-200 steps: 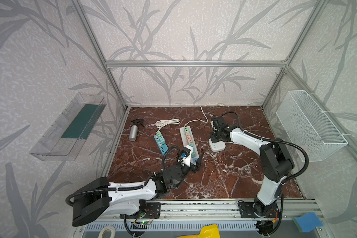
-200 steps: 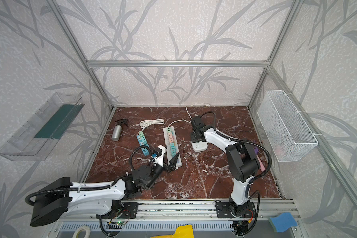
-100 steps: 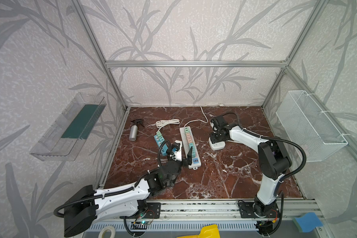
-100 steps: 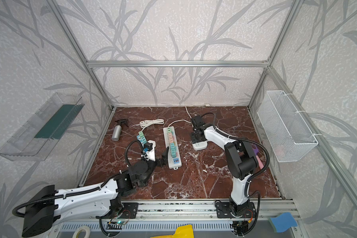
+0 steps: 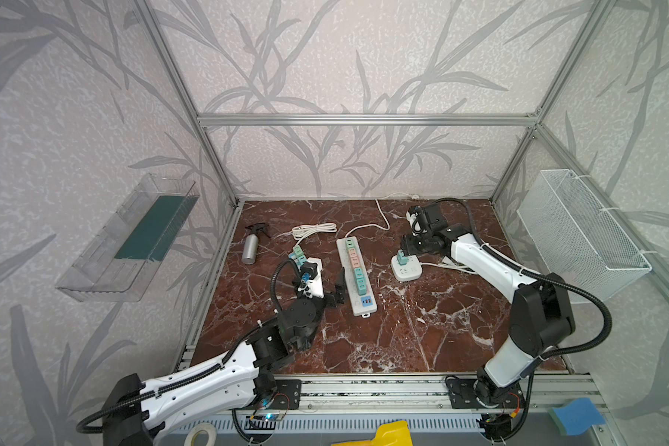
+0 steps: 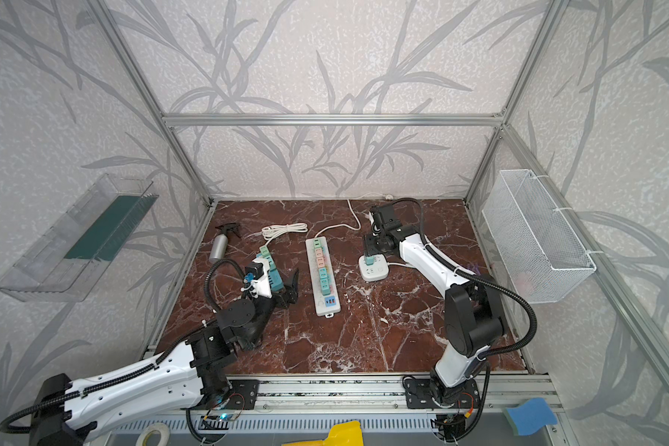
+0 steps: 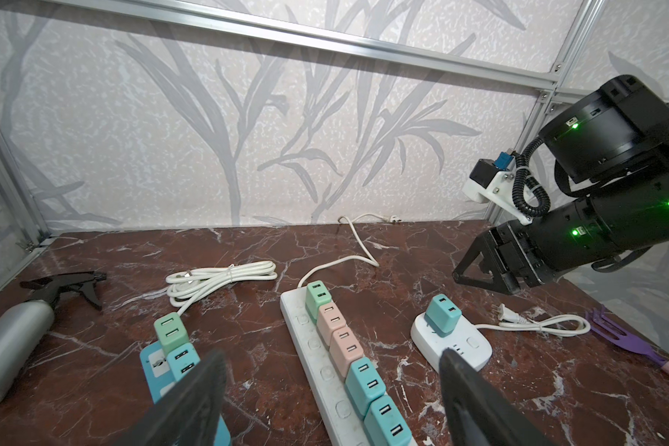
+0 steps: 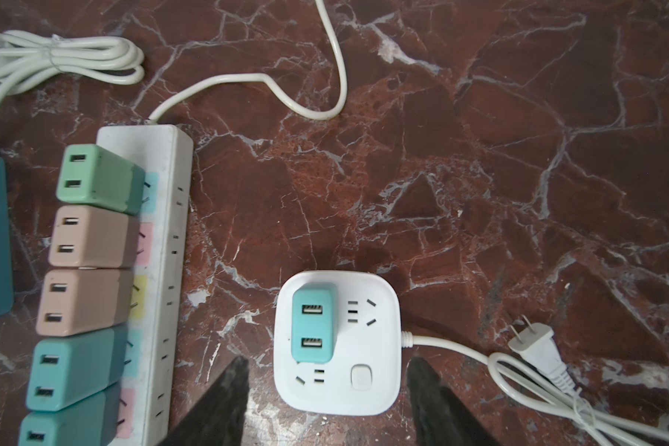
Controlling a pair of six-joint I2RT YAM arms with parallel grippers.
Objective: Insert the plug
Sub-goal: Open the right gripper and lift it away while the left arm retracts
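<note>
A teal plug (image 8: 313,326) stands seated in the white square socket (image 8: 363,386) on the marble floor, seen in both top views (image 5: 401,256) (image 6: 369,259). My right gripper (image 8: 327,363) hovers just above the socket, open, its fingers either side of the socket and holding nothing. My left gripper (image 7: 331,355) is open and empty too. In a top view the left gripper (image 5: 327,287) sits low between a blue power strip (image 5: 299,255) and the long white power strip (image 5: 363,309), which carries several green, pink and teal chargers.
A silver spray bottle (image 5: 251,247) and a coiled white cable (image 5: 313,229) lie at the back left. The socket's loose cord end (image 8: 533,341) and a purple fork (image 7: 614,340) lie to its right. A wire basket (image 5: 579,235) hangs on the right wall.
My right gripper has opened off the teal plug, which stays in the socket. My left gripper has widened and shifted left, away from the long strip's near end.
</note>
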